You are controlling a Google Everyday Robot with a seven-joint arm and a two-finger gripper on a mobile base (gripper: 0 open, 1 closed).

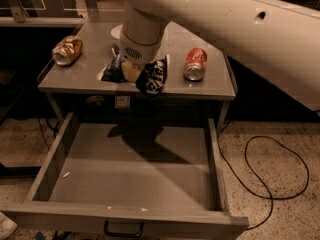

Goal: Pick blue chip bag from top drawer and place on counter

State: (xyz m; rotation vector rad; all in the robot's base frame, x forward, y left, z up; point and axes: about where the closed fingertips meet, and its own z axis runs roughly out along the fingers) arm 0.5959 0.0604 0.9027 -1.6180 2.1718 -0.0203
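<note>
grey counter (215, 84), tool (131, 70) above clutching crumpled blue chip bag (152, 76)

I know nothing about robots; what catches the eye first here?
A white robot arm reaches in from the upper right, its gripper holding a crumpled blue chip bag above the front edge of the counter, where a red soda can and a crushed can lie. Below, the top drawer stands open.
</note>
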